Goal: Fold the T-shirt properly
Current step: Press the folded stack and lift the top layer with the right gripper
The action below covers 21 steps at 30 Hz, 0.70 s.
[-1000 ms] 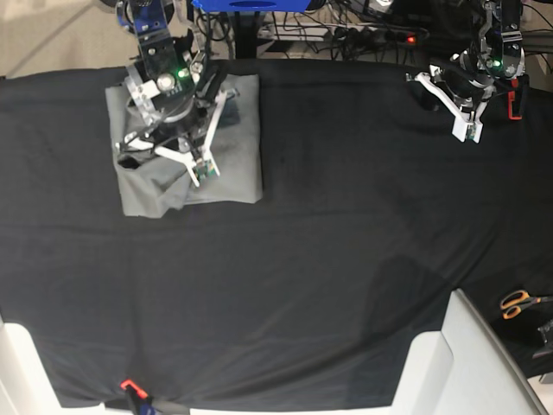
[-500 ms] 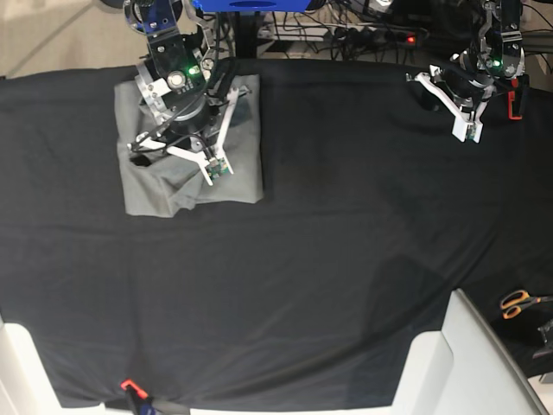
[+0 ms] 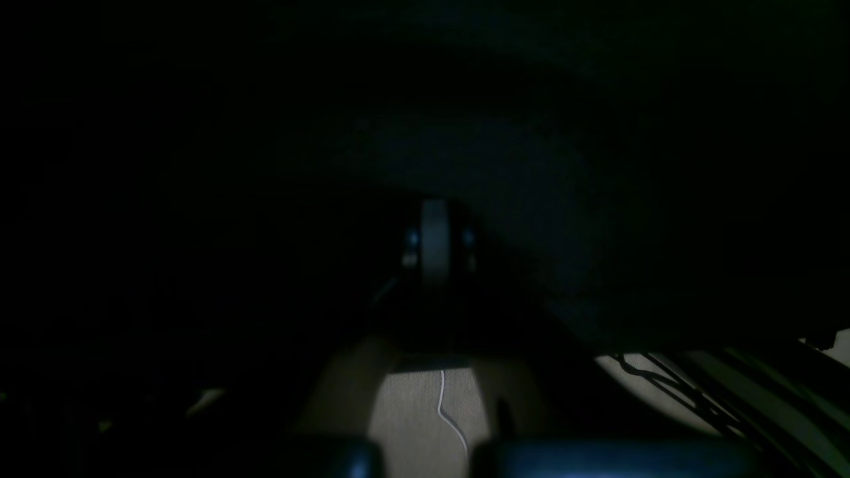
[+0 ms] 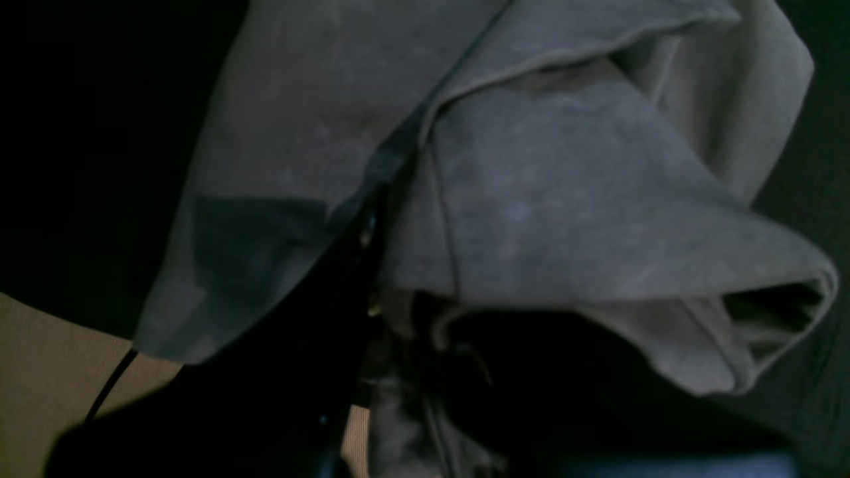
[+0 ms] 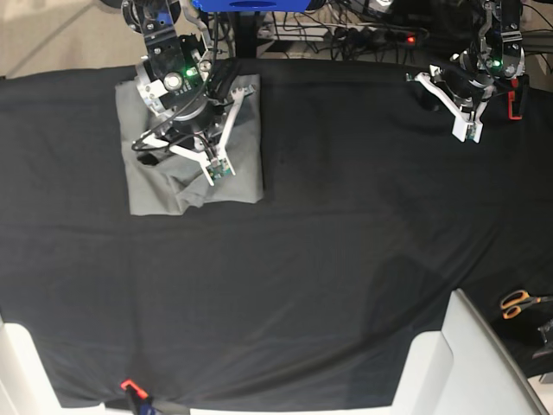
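Now the T-shirt (image 5: 238, 151) lies as a folded grey packet at the far left of the tabletop (image 5: 346, 259), on the black cloth. The right claw (image 5: 177, 160) hangs over its near left part, and compared with a second ago it has moved a little to the right while the packet shifted slightly right and looks more square. In the right wrist view a loose flap of the T-shirt (image 4: 564, 199) is bunched close before the camera, and the right claw is closed on it. The left claw (image 5: 467, 130) rests at the far right, well apart from the shirt; it is shut. I judge the folding nearly finished, only the near left corner is still rumpled.
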### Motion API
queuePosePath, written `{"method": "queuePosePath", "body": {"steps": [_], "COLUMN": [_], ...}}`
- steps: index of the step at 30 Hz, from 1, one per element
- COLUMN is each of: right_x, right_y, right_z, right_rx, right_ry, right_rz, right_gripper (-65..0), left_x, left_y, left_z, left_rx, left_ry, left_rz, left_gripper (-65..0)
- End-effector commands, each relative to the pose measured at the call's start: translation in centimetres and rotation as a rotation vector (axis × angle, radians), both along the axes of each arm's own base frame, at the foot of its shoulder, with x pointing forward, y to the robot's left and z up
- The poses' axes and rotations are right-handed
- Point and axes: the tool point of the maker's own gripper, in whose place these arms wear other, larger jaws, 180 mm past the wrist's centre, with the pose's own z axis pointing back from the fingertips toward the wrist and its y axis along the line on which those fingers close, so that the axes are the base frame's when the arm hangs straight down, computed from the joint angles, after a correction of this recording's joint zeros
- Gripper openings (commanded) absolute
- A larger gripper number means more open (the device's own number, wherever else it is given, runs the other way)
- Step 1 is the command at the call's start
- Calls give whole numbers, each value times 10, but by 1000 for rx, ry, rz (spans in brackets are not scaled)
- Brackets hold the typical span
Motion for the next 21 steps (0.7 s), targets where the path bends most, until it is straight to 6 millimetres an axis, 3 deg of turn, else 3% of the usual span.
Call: {"method": "queuePosePath", "body": {"steps": [1,10,18,21], "right_x": [10,13,13,10], "right_y": [5,16,16,18], "right_z": [11,14,14,13], "right_rx": [25,101,101,108], "right_ry": [-44,-38,-35,-26], "right_rz": [-6,-14,-15,-11], "right_gripper": [-644,-644,-641,-578], "left_x": [-2,-2,-5,-4], "left_y": [4,3,-18,-17], "left_z": [1,1,-6,-5], "left_rx": [15,14,-12,-11], "left_ry": [8,9,30,28], "left_rz": [-8,-9,-64,-63], "left_gripper": [-650,-650,-650,-650]}}
